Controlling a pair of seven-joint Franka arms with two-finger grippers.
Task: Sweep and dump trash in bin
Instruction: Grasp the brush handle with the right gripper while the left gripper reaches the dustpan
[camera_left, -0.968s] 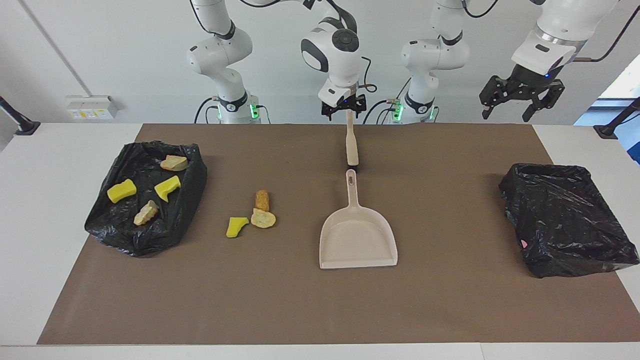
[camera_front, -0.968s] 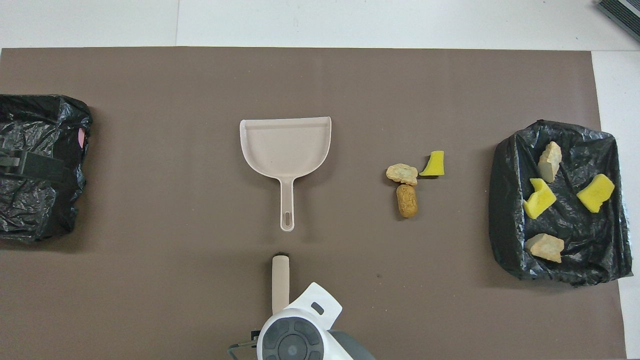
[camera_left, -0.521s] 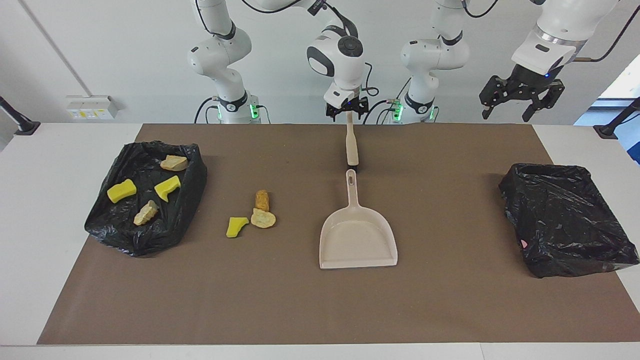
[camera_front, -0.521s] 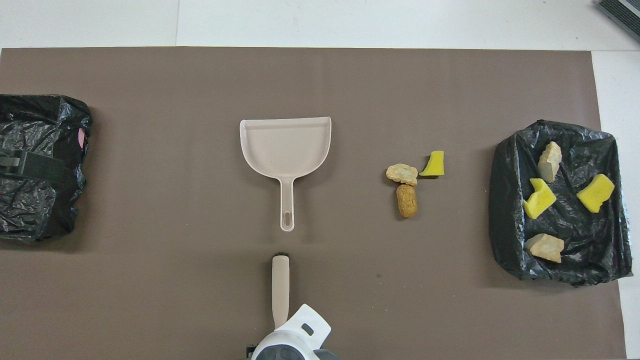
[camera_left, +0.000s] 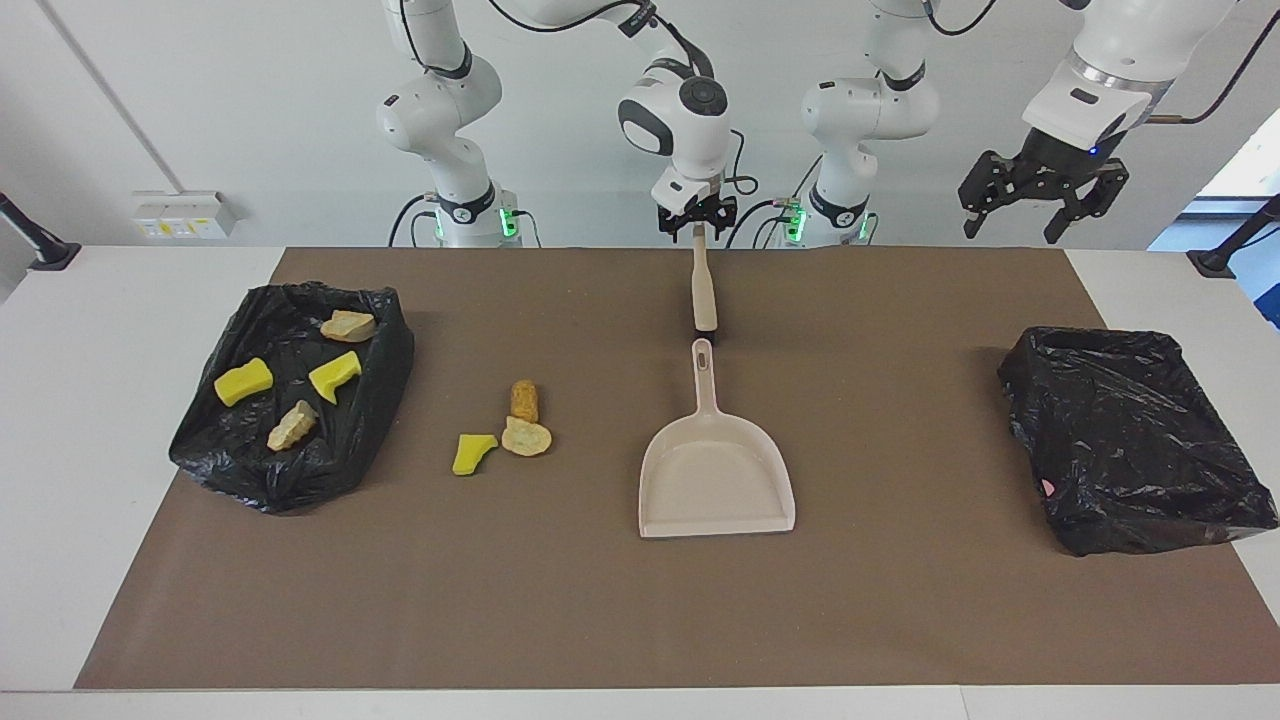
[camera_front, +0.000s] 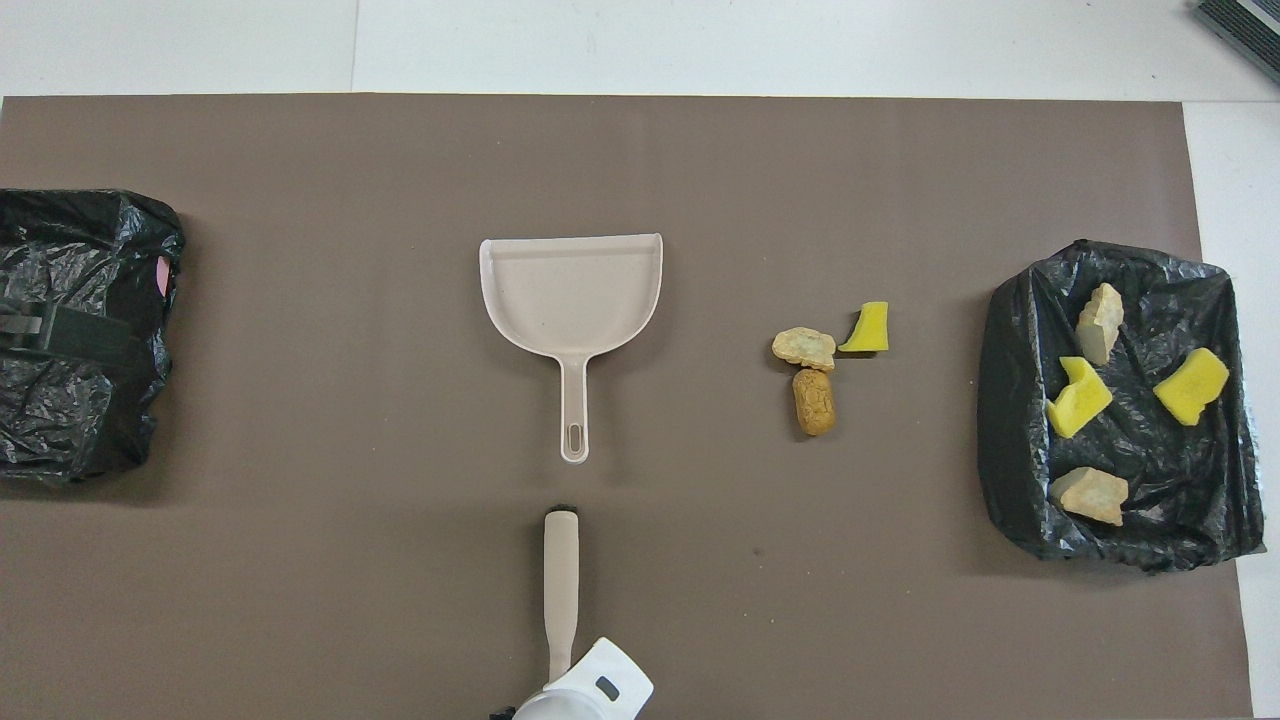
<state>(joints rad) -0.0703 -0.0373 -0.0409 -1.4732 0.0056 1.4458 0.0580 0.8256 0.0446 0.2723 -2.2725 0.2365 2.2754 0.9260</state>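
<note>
I judged the job barely begun: three trash scraps (camera_left: 505, 430) lay on the brown mat (camera_left: 900, 600) beside the dustpan (camera_left: 716, 487), and four sat in the black-lined bin (camera_left: 290, 400) at the right arm's end. My right gripper (camera_left: 697, 224) was at the brush handle (camera_left: 704, 290), grip unclear to me; my left gripper (camera_left: 1043, 205) hung spread over the other bin (camera_left: 1130, 440), the white tabletop (camera_left: 90, 400) against a plain white wall.

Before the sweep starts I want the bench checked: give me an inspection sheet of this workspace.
Surface: brown mat, flat.
Job's things: three scraps loose on the mat beside the dustpan; four scraps in the lined bin at the right arm's end; brush nearer to the robots than the dustpan.
Clutter: nothing seen.
Tools: right tool at the brush's end; left tool open, over the second lined bin.
Cables: cables on the arms, off the mat.
Surroundings: wall socket.
</note>
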